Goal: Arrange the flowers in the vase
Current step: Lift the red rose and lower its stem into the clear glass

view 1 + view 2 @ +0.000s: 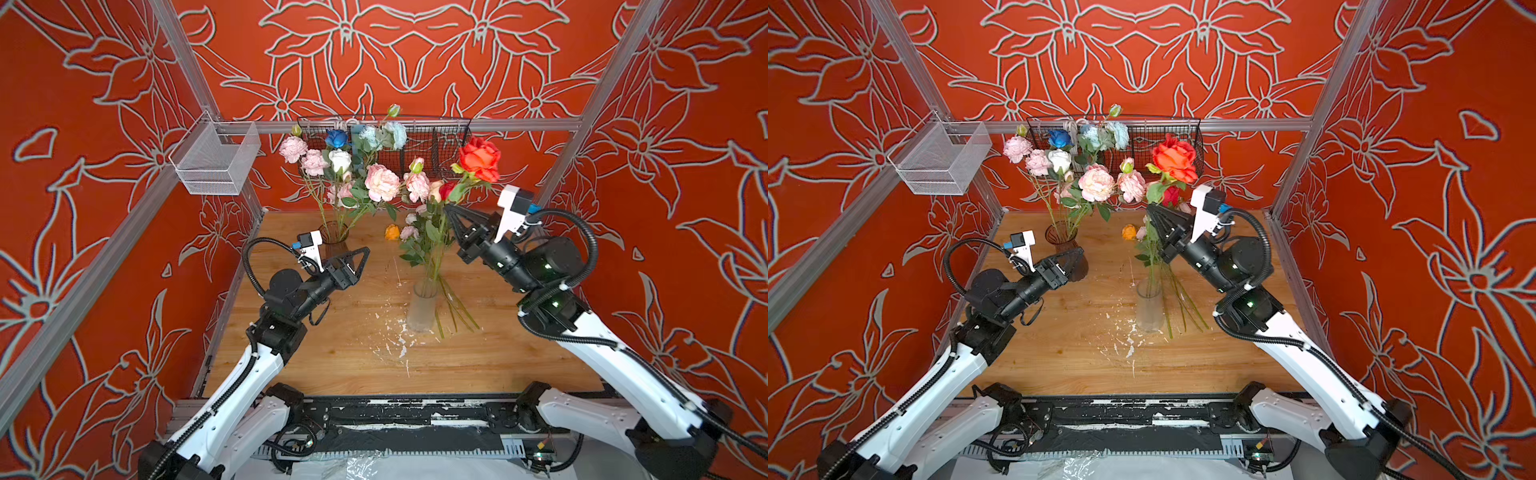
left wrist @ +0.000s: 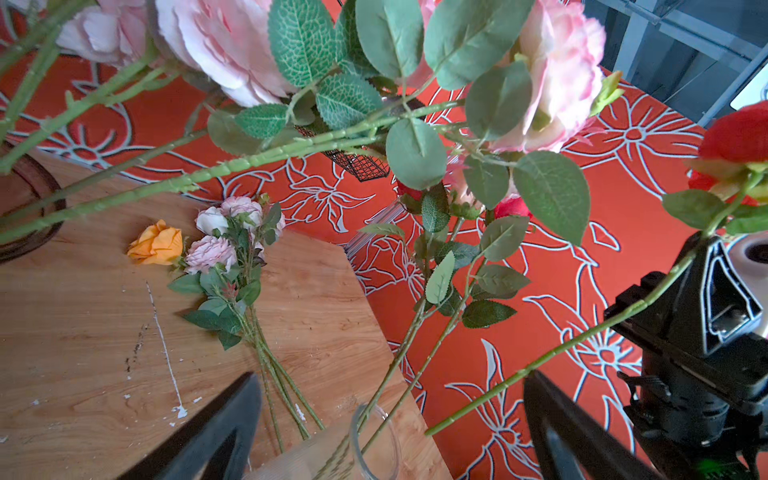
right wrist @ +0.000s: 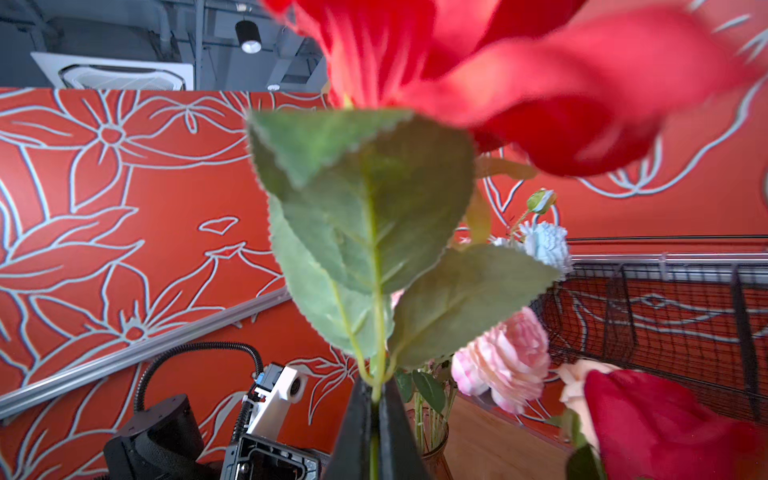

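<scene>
One red rose (image 1: 480,158) sits clamped high on its stem (image 2: 582,332) in the tightly closed right fingers (image 3: 365,403). The stem slants down toward the clear vase (image 1: 422,307), tip seemingly just beside the rim (hard to judge). Left fingers (image 1: 363,262), spread wide and empty, hover nearer the vase.

I see red walls (image 1: 415,62) with grey flower outlines, aluminium rails (image 1: 519,124), a paint-flecked wooden tabletop (image 1: 332,361), a black wire basket (image 1: 432,145) hung at the back, a silver mesh basket (image 1: 216,162) on the left, a ceiling lamp (image 3: 248,36) lit

Grey-outlined red wallpaper (image 1: 415,50), red rose (image 1: 480,160), orange rose (image 1: 392,232), deep blue rose (image 1: 336,138)
</scene>
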`<state>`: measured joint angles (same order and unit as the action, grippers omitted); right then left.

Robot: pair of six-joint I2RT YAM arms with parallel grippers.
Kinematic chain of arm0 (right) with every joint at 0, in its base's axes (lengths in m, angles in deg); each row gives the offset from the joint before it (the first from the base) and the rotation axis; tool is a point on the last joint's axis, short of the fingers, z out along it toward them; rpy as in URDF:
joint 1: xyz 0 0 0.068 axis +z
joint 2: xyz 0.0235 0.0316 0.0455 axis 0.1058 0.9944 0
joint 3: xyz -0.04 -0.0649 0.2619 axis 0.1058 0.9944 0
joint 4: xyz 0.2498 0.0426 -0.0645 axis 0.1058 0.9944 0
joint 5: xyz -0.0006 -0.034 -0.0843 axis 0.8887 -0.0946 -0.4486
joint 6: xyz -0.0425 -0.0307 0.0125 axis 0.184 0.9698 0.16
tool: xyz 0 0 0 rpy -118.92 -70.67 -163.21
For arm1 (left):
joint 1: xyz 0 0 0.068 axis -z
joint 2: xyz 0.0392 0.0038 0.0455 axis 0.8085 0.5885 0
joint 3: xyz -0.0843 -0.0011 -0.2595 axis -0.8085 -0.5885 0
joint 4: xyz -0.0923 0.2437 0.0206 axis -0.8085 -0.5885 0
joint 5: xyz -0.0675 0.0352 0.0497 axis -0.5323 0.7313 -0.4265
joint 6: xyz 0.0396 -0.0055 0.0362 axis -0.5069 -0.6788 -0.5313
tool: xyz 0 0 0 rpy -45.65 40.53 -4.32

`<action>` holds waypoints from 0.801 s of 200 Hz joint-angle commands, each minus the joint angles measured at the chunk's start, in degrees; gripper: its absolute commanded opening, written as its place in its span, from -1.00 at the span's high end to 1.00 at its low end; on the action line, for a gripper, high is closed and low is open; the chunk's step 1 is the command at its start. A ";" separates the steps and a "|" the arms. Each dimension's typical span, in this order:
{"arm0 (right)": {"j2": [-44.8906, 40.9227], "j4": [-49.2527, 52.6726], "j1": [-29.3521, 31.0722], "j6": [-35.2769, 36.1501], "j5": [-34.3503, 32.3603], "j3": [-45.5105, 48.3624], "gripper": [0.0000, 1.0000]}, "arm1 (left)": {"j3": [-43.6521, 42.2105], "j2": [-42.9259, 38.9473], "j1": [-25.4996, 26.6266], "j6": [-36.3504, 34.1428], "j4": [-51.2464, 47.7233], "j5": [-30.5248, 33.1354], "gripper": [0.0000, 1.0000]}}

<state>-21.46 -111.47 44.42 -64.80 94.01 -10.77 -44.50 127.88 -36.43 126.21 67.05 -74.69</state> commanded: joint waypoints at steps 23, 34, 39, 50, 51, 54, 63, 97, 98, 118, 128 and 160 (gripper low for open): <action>3.06 -3.51 1.73 5.27 -2.24 0.91 1.00 | 0.01 -0.39 -1.04 0.03 2.90 -0.72 -0.96; 3.26 -4.43 1.76 5.65 -2.56 2.76 1.00 | -0.07 -0.52 -1.06 -0.01 2.91 -0.72 -0.96; 3.23 -4.84 1.88 5.79 -2.99 3.76 1.00 | -0.06 -0.61 -1.13 -0.01 2.91 -0.70 -0.96; 3.39 -6.38 1.91 5.97 -4.19 5.95 1.00 | -0.08 -0.61 -1.25 -0.01 2.91 -0.60 -0.96; 3.39 -6.43 1.91 5.97 -4.29 6.18 1.00 | -0.08 -0.61 -1.25 -0.01 2.96 -0.60 -0.96; 3.46 -6.61 1.91 5.88 -4.57 6.60 1.00 | -0.05 -0.61 -1.26 -0.01 2.97 -0.60 -0.96; 3.51 -6.99 1.89 5.65 -4.46 7.96 1.00 | -0.16 -0.57 -1.26 0.07 2.92 -0.66 -0.96; 3.46 -7.97 2.67 4.52 -6.43 12.45 1.00 | -0.40 -0.04 -1.86 1.60 3.07 -0.45 -0.96; 3.43 -7.89 2.77 4.63 -6.73 12.55 1.00 | -0.42 -0.02 -1.87 1.67 3.08 -0.48 -0.96; 3.00 -4.59 4.61 6.59 -11.69 13.18 0.77 | -0.43 0.09 -2.07 1.97 3.09 -0.51 -0.96; 2.73 -3.35 5.39 7.29 -13.73 13.42 0.50 | -0.42 0.22 -2.09 2.01 3.04 -0.51 -0.96; 0.18 -2.76 6.66 8.87 -18.50 14.99 0.27 | -0.43 0.87 -2.09 2.18 3.02 -0.57 -0.96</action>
<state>-18.53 -113.98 50.37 -58.31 80.99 3.37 -44.50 128.18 -38.16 127.91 67.92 -74.78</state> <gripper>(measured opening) 0.351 0.980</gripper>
